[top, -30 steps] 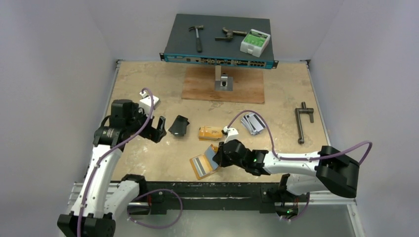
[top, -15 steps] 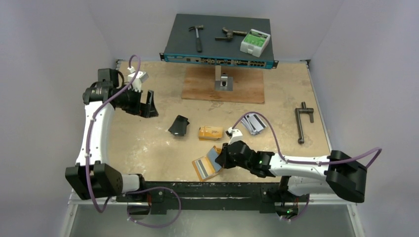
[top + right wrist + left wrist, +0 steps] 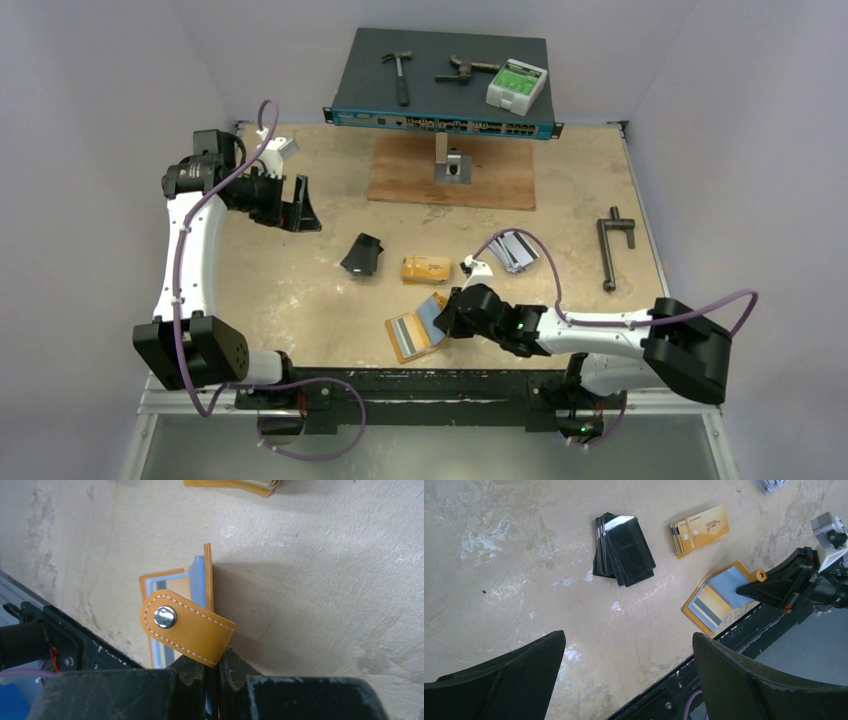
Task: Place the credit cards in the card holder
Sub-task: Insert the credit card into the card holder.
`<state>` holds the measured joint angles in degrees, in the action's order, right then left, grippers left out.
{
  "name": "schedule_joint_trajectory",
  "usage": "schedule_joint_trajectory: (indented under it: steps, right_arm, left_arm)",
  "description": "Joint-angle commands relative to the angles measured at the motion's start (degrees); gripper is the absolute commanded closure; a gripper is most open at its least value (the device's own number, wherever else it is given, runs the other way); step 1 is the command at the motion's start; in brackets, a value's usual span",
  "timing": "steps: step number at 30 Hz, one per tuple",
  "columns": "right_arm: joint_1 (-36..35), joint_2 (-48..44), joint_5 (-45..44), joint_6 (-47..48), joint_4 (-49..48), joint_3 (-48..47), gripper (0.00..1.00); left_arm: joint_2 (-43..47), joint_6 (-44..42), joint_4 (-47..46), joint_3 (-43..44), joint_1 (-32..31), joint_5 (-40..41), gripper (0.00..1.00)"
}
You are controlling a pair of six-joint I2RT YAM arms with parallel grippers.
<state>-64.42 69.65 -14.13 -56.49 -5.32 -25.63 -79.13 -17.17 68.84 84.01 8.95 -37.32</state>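
The orange card holder [image 3: 408, 337] lies open near the table's front edge. One half is flat, showing greyish sleeves [image 3: 711, 605]. The other half stands up, and my right gripper [image 3: 445, 315] is shut on its edge [image 3: 216, 667], with the snap tab [image 3: 185, 625] folded over the fingertips. A stack of yellow-orange credit cards [image 3: 427, 268] [image 3: 699, 529] lies just behind the holder. Silver-grey credit cards [image 3: 512, 250] are fanned to the right of that stack. My left gripper [image 3: 302, 208] hangs open and empty above the back left of the table [image 3: 628, 637].
A fanned stack of black cards lies left of the yellow stack. A network switch [image 3: 440, 115] at the back carries a hammer, pliers and a green-white box. A wooden board [image 3: 400, 180] with a metal block sits in front of it. A black T-shaped tool [image 3: 612, 250] lies far right.
My left arm has lifted away from the black cards and swung to the back left, its gripper staying open. The right gripper has kept its hold on the card holder, barely moving.
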Motion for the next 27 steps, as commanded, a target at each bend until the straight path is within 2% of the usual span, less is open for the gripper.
schedule_joint_trajectory:
  steps: [1, 6, 12, 15, 19, 22, 27]
  right_arm:
    - [0.18, 3.98, -2.33, -3.19, -2.85, -3.41, 1.00]
    - [0.18, 4.33, -3.03, -4.80, -9.46, -0.19, 1.00]
    - [0.23, 2.39, -4.69, -4.20, -6.18, -0.97, 1.00]
    - [0.10, 1.60, -4.95, -5.59, -5.54, -0.05, 1.00]
    - [-0.03, 2.98, -4.06, -7.57, -6.12, 1.10, 0.95]
    - [-0.53, 4.41, -3.50, -7.43, -5.69, -0.30, 0.93]
    - [-1.78, 5.90, -4.56, -7.34, -3.85, -2.77, 0.87]
  left_arm:
    - [1.22, -1.45, 2.38, 0.17, 0.27, -0.64, 0.00]
    - [7.91, -0.82, -0.26, -5.77, 0.26, 0.15, 0.00]
    - [12.91, 2.04, -4.11, -10.00, 0.28, 1.72, 0.00]
    - [13.65, 3.46, -5.37, -11.17, 0.32, -0.59, 0.00]
    - [15.79, 6.52, -14.00, -16.97, 0.19, -6.15, 0.00]
    - [15.65, 7.33, -19.87, -20.27, -0.21, -9.85, 0.05]
    - [13.50, 3.85, -22.44, -23.82, -6.81, -7.93, 0.17]
